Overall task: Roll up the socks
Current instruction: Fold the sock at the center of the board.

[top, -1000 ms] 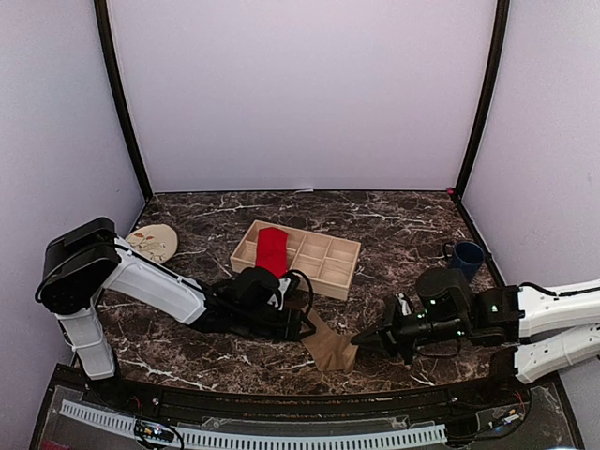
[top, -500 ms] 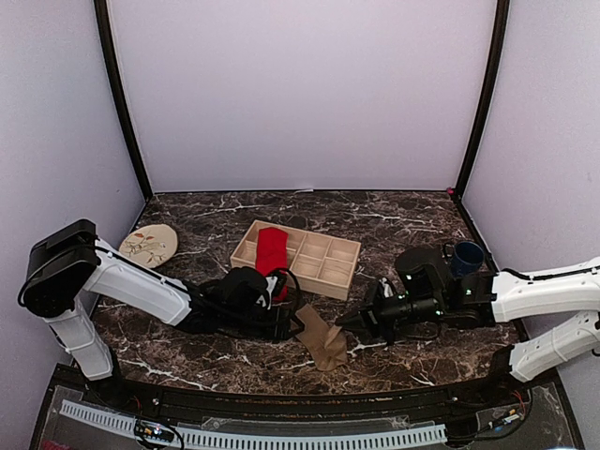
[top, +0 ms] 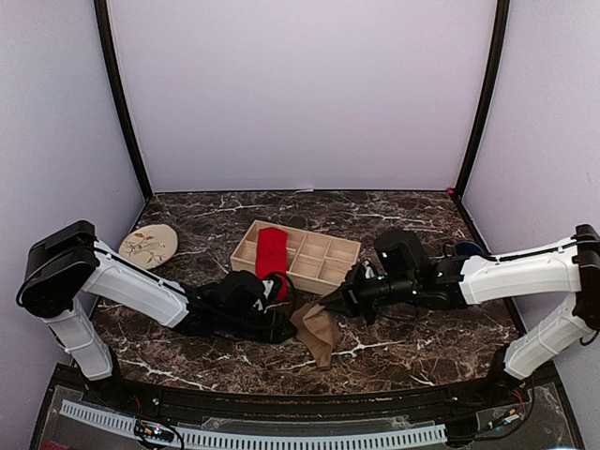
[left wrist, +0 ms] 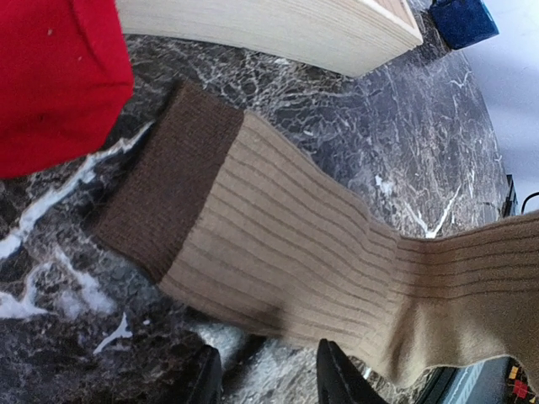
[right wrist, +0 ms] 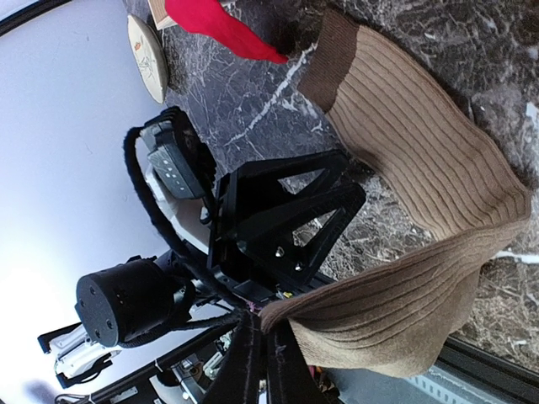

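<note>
While the right claw [top: 330, 305] reaches in over the worktop [top: 412, 352], its fingers are pressed together on the toe end of the tan sock [top: 319, 333]. They hold that end up so that the fabric doubles back over itself just below the claw. From the fold, the rest of the tan sock lies flat on the worktop and runs away from the right claw toward the left claw [top: 279, 325], ending in a dark brown cuff.

The left claw sits low just beside the sock, facing the right claw. Its fingers are spread apart with nothing between them, and the sock's long edge lies just past their tips.

The red sock [top: 272, 249] is beyond the left claw, draped over the rim of the wooden tray [top: 319, 236]. Its lower end hangs down near the brown cuff but apart from it, with bare marble between the two.

A blue mug [left wrist: 459, 18] stands well behind the right claw, past the far corner of the tray. A round patterned disc [top: 148, 246] lies well apart from the left claw, out behind that arm's forearm.
</note>
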Robot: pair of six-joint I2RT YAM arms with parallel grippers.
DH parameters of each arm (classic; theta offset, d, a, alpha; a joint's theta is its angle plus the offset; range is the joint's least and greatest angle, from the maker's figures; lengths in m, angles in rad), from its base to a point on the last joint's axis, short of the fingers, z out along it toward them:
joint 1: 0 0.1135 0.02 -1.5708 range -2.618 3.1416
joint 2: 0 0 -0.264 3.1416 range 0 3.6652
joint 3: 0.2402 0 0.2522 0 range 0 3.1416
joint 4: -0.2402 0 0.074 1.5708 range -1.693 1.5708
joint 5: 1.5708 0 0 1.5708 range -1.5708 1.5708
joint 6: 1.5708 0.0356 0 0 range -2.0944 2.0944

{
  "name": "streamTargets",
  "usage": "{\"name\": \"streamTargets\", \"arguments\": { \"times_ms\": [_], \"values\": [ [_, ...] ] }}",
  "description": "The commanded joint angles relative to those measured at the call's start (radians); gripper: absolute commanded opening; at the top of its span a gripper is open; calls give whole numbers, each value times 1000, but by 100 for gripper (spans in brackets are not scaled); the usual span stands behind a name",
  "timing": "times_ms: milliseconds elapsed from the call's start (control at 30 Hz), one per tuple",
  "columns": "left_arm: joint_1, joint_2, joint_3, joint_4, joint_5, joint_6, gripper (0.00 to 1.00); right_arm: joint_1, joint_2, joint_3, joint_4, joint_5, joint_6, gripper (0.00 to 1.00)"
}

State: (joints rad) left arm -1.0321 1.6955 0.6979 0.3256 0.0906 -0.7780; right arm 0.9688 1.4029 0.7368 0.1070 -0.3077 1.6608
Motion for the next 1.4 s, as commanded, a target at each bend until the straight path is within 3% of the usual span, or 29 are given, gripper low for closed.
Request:
{"name": "streamTargets", "arguments": {
  "times_ms": [0, 933, 1033, 1267, 1367],
  "values": [
    [1, -51, -29, -24, -19, 8, 41, -21, 54, 52, 75, -23, -23, 3],
    [33, -238, -149, -55, -37, 36, 37, -50, 354, 227, 93, -22, -54, 5],
    [33, -249, -146, -59, -33, 50, 39, -50, 360, 221, 89, -18, -58, 11],
    [35, -263, -128, -73, -33, 76, 45, -54, 359, 229, 69, -2, -100, 40],
    [35, -261, -116, -82, -34, 88, 47, -56, 341, 253, 21, 19, -141, 41]
  ]
}}
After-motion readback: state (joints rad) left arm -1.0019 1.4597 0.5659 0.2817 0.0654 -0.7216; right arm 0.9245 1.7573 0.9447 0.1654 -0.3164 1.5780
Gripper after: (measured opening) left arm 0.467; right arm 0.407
